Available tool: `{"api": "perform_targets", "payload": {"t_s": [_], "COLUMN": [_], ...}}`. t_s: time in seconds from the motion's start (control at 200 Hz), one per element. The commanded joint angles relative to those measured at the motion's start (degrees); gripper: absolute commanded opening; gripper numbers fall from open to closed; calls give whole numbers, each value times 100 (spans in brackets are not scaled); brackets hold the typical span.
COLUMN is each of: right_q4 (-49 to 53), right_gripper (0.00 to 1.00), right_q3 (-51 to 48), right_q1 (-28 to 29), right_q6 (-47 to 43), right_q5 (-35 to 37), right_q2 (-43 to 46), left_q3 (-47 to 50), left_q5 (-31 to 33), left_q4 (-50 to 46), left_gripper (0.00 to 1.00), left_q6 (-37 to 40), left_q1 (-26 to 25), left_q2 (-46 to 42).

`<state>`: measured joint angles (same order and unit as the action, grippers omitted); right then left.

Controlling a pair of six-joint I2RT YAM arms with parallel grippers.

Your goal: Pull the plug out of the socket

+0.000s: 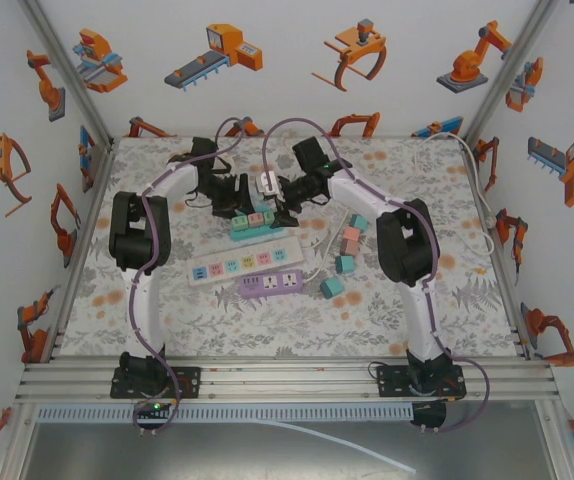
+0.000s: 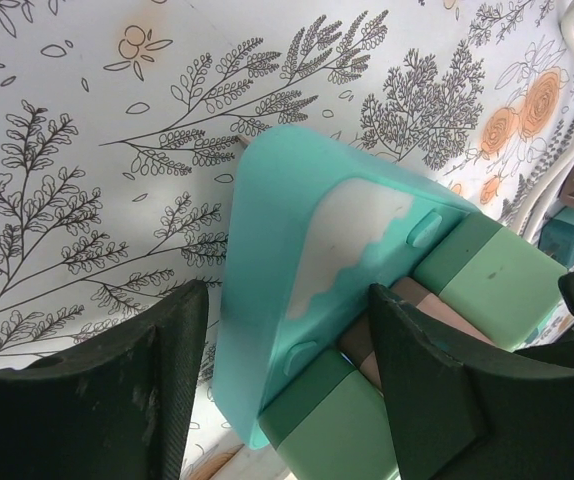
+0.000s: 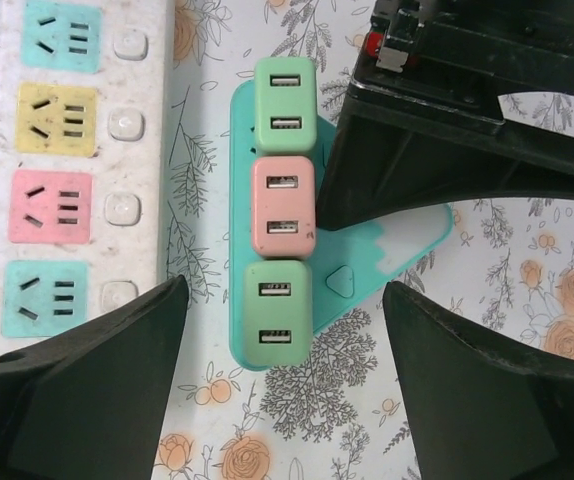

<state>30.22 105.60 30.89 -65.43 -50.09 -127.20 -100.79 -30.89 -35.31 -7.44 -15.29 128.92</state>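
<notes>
The left gripper point(image 2: 287, 300) is out over the far middle of the tabletop point(image 1: 217, 330), which is covered with a grey floral cloth. Its black jaws stand partly apart and straddle one end of the teal, rounded-triangle plastic socket block point(image 2: 297, 220). One finger point(image 2: 157, 390) sits just beside the block's edge and the other lies over the plugs. From this close angle I cannot tell whether the pads press on anything.

The socket block lies flat near the far edge, about midway between the left and right edges. Three cube-shaped plastic USB plugs sit in it in a row, each touching the next: a pale green plug point(image 3: 285, 92), a pink plug point(image 3: 283, 205) and a second green plug point(image 3: 278, 318). Just on its near side lies a long white power strip point(image 1: 242, 265) with coloured outlets. Nearer still is a shorter purple power strip point(image 1: 270, 285).

The right gripper point(image 3: 285, 290) hangs over the row of plugs. Its jaws are wide apart, one finger on each side of the row, gripping nothing. Further toward the right edge, small loose cubes point(image 1: 345, 263) in teal and pink lie well apart from the socket block.
</notes>
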Motion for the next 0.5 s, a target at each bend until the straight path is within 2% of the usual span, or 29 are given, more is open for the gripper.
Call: {"api": "perform_targets", "payload": {"t_s": [0.0, 0.16, 0.34, 0.491], "right_q4": [-50, -268, -297, -297], "right_gripper": [69, 61, 33, 26], "right_q3": [-25, -23, 7, -46], "right_q1": [30, 30, 57, 90], "right_q6": [-106, -119, -75, -36], "right_q5": [215, 484, 362, 171], "right_q2": [-180, -296, -354, -275], "left_q3": [-15, 15, 22, 11], "left_q5": [130, 176, 215, 272], "left_q4": [-130, -186, -208, -205], "left_gripper": [60, 60, 60, 60], "left_q6": [112, 155, 155, 145], "left_q1": [-6, -33, -51, -62], "left_q2": [164, 164, 177, 215]}}
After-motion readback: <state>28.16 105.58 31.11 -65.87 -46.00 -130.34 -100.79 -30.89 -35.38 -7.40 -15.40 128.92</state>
